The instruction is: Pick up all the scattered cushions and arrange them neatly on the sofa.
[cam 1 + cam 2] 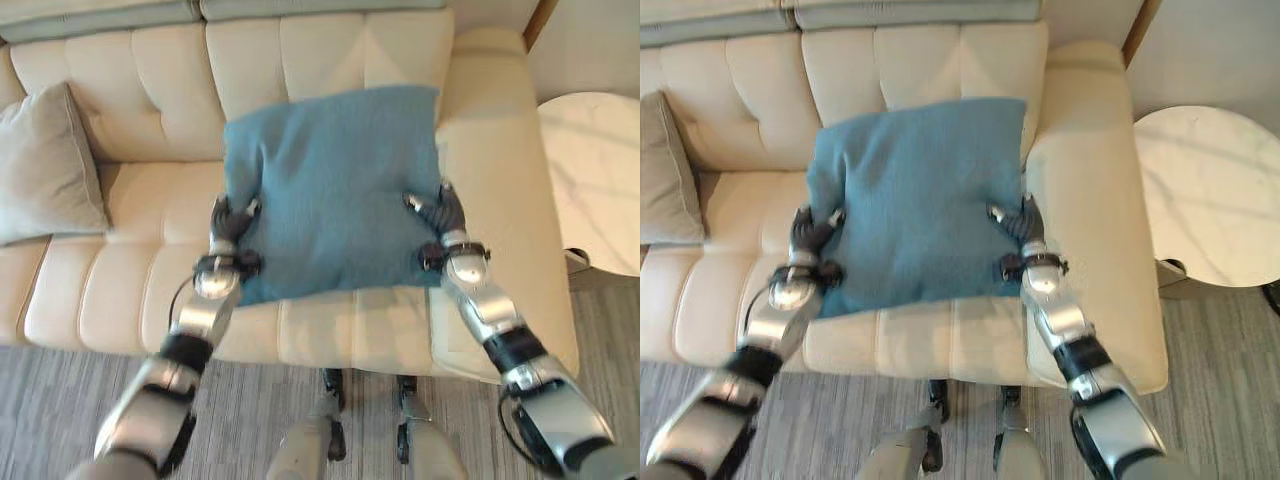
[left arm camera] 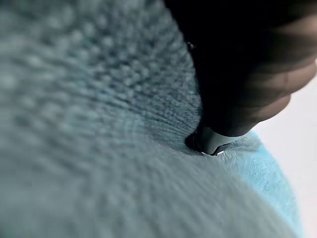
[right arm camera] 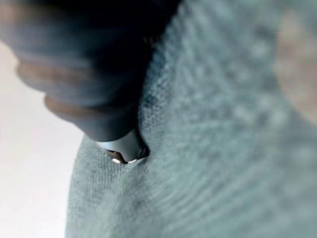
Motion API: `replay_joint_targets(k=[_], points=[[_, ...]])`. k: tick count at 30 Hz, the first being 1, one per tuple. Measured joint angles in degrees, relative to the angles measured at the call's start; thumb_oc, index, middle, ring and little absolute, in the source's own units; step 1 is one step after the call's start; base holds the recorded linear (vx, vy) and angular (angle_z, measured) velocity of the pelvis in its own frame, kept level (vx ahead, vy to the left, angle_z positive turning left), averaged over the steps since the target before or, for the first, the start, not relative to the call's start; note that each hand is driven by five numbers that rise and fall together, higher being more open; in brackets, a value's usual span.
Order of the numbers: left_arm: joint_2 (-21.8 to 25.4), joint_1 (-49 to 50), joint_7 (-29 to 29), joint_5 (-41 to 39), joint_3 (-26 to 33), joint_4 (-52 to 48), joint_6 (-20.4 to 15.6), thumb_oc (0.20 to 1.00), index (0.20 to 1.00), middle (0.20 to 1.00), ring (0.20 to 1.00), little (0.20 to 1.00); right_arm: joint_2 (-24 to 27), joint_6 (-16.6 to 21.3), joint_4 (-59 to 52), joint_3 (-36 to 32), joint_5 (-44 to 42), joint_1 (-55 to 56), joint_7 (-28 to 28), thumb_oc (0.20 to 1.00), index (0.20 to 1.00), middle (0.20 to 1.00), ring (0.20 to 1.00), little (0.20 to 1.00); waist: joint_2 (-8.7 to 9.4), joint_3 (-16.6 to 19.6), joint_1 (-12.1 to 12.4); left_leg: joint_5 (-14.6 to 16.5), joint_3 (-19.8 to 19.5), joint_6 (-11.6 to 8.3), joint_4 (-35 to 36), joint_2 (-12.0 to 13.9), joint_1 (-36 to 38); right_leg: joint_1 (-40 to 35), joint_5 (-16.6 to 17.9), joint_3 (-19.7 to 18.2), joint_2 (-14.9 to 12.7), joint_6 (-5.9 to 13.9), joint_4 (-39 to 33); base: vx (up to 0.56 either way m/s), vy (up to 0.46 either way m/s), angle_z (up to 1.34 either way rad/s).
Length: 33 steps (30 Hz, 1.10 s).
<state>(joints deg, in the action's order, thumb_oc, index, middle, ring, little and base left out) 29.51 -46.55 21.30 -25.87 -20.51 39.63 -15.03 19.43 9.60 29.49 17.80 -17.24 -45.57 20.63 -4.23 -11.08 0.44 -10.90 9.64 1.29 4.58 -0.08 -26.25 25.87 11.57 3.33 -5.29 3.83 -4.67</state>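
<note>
Cushion (image 1: 330,190), blue and square, held between both hands above the right half of a cream sofa (image 1: 140,290), as seen in the left eye view; its upper edge overlaps the tufted backrest and its lower edge hangs over the seat. The left hand (image 1: 228,222) grips the cushion's lower left side with fingers curled onto the fabric, and the right hand (image 1: 440,212) grips the lower right side in the same manner, next to the sofa's right armrest (image 1: 500,170). A grey pillow (image 1: 45,170) leans against the backrest at the far left of the seat, well apart from the blue cushion. A round white table (image 1: 595,180) stands to the right of the armrest, and striped grey carpet (image 1: 250,410) lies in front of the sofa. Right eye view: the same arrangement, with the blue cushion pinched between the left hand (image 1: 810,232) and the right hand (image 1: 1018,222), the grey pillow at the left edge and the round table at the right. Left wrist view: the hand's dark cover (image 2: 247,64) presses into the knitted blue fabric, which dimples around one silver finger (image 2: 212,141). Right wrist view: a dark cover (image 3: 84,69) and one silver finger (image 3: 124,148) sink likewise into the blue-grey fabric.
</note>
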Motion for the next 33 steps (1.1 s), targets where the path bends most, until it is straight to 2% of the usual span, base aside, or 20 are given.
replay_joint_targets(k=[2,4,7,9,10,11,15,16,17,18,19,20,22,23,24,25,26,30,32,33], points=[[0.6,-5.8,0.9,0.0,-1.5,2.9,0.0,0.2,0.2,0.2,0.2,0.2,0.3,0.1,2.1,0.2,0.6,-4.4,2.1,0.2,0.2,0.2,0.2,0.2,0.07,-0.3,-0.2,-0.2,-0.3,0.0,0.0,0.0,-2.1,1.9,0.2,0.1,0.0,0.03,0.0,0.01,-0.032,0.08],[0.7,-14.9,1.3,0.0,-5.8,10.9,-0.7,0.2,0.2,0.2,0.2,0.2,2.0,0.2,6.9,2.2,1.2,-10.7,4.9,0.2,0.2,0.2,0.2,0.2,0.06,-0.4,-0.3,-0.7,-1.4,-0.26,0.0,0.0,-4.6,4.0,0.3,1.2,0.0,0.01,0.0,0.01,-0.036,0.17],[0.5,-26.1,2.6,0.0,-7.4,17.3,-0.8,0.2,0.2,0.2,0.2,0.2,4.1,0.3,13.0,4.6,1.8,-21.2,9.1,0.2,0.2,0.2,0.2,0.2,0.09,-0.4,-1.0,-1.7,-3.4,-0.47,0.0,0.1,-9.7,8.3,0.4,2.4,0.2,-0.12,0.0,0.02,-0.064,0.18],[0.7,-28.7,3.9,0.0,-7.3,17.3,-0.8,1.0,1.0,1.0,1.0,1.0,5.2,0.3,12.9,4.8,2.7,-24.1,10.6,0.2,0.2,0.2,0.2,0.2,0.03,-0.5,-1.0,-1.8,-3.9,-0.47,0.0,0.2,-11.5,10.1,0.5,2.8,0.3,-0.26,0.0,0.03,-0.065,0.07],[0.8,-29.3,5.0,0.1,-7.4,17.5,-0.8,1.0,1.0,1.0,1.0,1.0,5.4,0.3,13.8,5.2,3.3,-25.5,12.5,0.903,0.903,0.903,0.903,0.903,0.06,-0.5,-0.8,-1.8,-4.6,-0.47,0.0,0.4,-11.9,10.5,0.5,2.9,0.5,-0.26,0.0,0.03,-0.046,0.06],[0.8,-29.3,5.4,0.1,-7.5,17.6,-0.8,1.0,1.0,1.0,1.0,1.0,5.7,0.3,14.4,6.2,3.7,-26.2,13.4,1.0,1.0,1.0,1.0,1.0,0.07,-0.5,-0.7,-1.8,-4.8,-0.47,0.0,0.5,-12.0,10.5,0.5,2.9,0.6,-0.26,0.0,0.03,-0.026,0.04],[3.0,-28.9,5.5,0.3,-6.9,17.4,-0.8,1.0,1.0,1.0,1.0,1.0,9.0,0.3,15.5,9.1,4.9,-28.6,14.8,1.0,1.0,1.0,1.0,1.0,0.25,-0.6,0.0,-1.8,-6.7,-0.47,-0.5,0.8,-13.1,11.0,0.5,2.9,0.9,-0.26,0.1,0.03,-0.022,0.09],[4.3,-28.3,5.1,0.4,-6.0,17.1,-0.9,1.0,1.0,1.0,1.0,1.0,10.2,0.3,15.1,9.4,4.9,-28.7,14.7,1.0,1.0,1.0,1.0,1.0,0.4,-0.7,-0.3,-1.6,-7.5,-0.7,-3.3,0.5,-15.3,11.7,0.6,2.8,0.4,-0.32,0.6,0.04,-0.019,0.35],[5.2,-27.9,4.0,0.4,-5.9,16.4,-1.0,1.0,1.0,1.0,1.0,1.0,11.4,0.2,15.2,9.0,5.0,-28.6,13.9,1.0,1.0,1.0,1.0,1.0,1.89,-1.4,-0.9,-0.4,-7.6,-1.77,-11.0,-0.7,-19.9,12.1,0.8,2.2,-1.1,-0.43,0.9,0.05,-0.019,0.39],[5.6,-27.4,3.4,0.4,-5.9,16.4,-1.0,1.0,1.0,1.0,1.0,1.0,11.4,-0.1,15.4,8.9,4.9,-28.4,13.4,1.0,1.0,1.0,1.0,1.0,3.0,-1.7,-1.0,0.5,-7.7,-1.87,-12.7,-1.3,-22.0,12.1,0.8,1.2,-1.6,-0.43,0.9,0.03,-0.003,0.16],[6.6,-25.6,2.6,0.3,-5.9,15.7,-1.1,1.0,1.0,1.0,1.0,1.0,10.7,-0.2,15.1,8.5,4.9,-28.0,12.6,1.0,1.0,1.0,1.0,1.0,3.5,-1.5,-0.9,-2.6,-8.6,-1.48,-2.7,-0.7,-18.9,12.4,0.5,0.8,-1.0,-0.14,1.1,0.02,0.003,-0.46],[7.4,-24.8,1.3,0.1,-5.9,15.6,-1.0,1.0,1.0,1.0,1.0,1.0,10.1,-0.2,14.5,8.5,5.0,-26.8,11.1,1.0,1.0,1.0,1.0,1.0,3.23,-1.6,0.1,-7.9,-9.4,-1.34,0.3,1.8,-16.8,12.5,-1.1,0.1,0.7,1.55,2.7,0.0,0.003,-0.5],[7.6,-23.9,-0.3,0.1,-6.0,14.9,-1.0,1.0,1.0,1.0,1.0,1.0,9.8,-0.1,14.1,8.2,5.2,-24.8,9.7,1.0,1.0,1.0,1.0,1.0,2.83,-1.8,-0.4,-8.0,-10.0,-1.27,0.2,1.9,-16.3,17.6,-4.9,-0.5,0.3,4.18,11.0,-0.01,0.007,-0.24],[7.1,-22.7,-1.3,0.1,-5.9,14.5,-1.0,1.0,1.0,1.0,1.0,1.0,9.8,-0.1,13.8,7.7,5.2,-23.2,8.7,1.0,1.0,1.0,1.0,1.0,2.83,-1.8,-0.6,-8.0,-10.3,-1.27,0.2,1.3,-15.6,18.2,-7.0,-0.1,-0.4,5.15,11.1,-0.03,0.016,0.22],[6.1,-19.7,-2.4,0.1,-5.9,14.0,-0.9,1.0,1.0,1.0,1.0,1.0,9.8,0.0,13.0,5.9,5.2,-20.0,7.6,1.0,1.0,1.0,1.0,1.0,2.93,-1.8,-1.7,-7.9,-9.9,-1.32,0.2,-1.1,-14.0,15.9,-2.7,-0.5,-2.6,4.44,3.8,-0.05,0.009,0.49],[5.9,-18.1,-3.1,0.1,-5.7,13.9,-0.8,1.0,1.0,1.0,1.0,1.0,9.9,0.0,12.8,5.6,4.8,-18.5,7.1,1.0,1.0,1.0,1.0,1.0,3.1,-1.7,-2.4,-7.8,-9.4,-1.45,0.2,-2.5,-13.2,13.3,2.1,-0.5,-3.7,5.12,1.2,-0.05,0.002,0.54],[5.9,-14.6,-4.0,0.2,-3.3,12.1,-0.9,1.0,1.0,1.0,1.0,1.0,9.9,0.1,11.2,3.9,4.7,-16.0,5.3,1.0,1.0,1.0,1.0,1.0,3.3,-1.7,-2.3,-7.4,-8.6,-1.99,0.2,-3.0,-12.0,11.7,2.7,-0.1,-4.0,4.05,0.0,-0.05,-0.016,0.21],[6.2,-7.1,-5.2,0.1,0.4,12.1,-0.6,1.0,1.0,1.0,1.0,1.0,10.5,0.1,8.1,3.6,3.5,-9.5,2.3,1.0,1.0,1.0,1.0,1.0,3.35,-1.7,-1.6,-7.0,-8.0,-2.47,0.3,-1.6,-8.0,7.8,2.7,0.1,-2.7,4.08,0.0,-0.06,-0.019,-0.06],[6.7,-4.6,-5.7,0.0,1.7,10.9,-0.5,1.0,1.0,1.0,1.0,1.0,10.5,0.2,6.7,2.6,3.2,-8.0,1.1,1.0,1.0,1.0,1.0,1.0,3.52,-1.6,-1.5,-5.9,-7.4,-3.83,0.3,-0.7,-6.4,6.4,2.6,0.1,-1.8,4.1,0.0,-0.06,-0.024,-0.15],[8.0,-1.2,-6.2,0.0,3.1,6.5,-0.7,1.0,1.0,1.0,1.0,1.0,11.4,0.5,4.0,1.0,2.4,-6.0,-0.1,1.0,1.0,1.0,1.0,1.0,3.58,-1.6,-1.6,-4.8,-7.4,-4.39,0.3,0.2,-5.3,5.6,2.6,0.0,-1.0,4.09,0.0,-0.03,-0.046,-0.18]])
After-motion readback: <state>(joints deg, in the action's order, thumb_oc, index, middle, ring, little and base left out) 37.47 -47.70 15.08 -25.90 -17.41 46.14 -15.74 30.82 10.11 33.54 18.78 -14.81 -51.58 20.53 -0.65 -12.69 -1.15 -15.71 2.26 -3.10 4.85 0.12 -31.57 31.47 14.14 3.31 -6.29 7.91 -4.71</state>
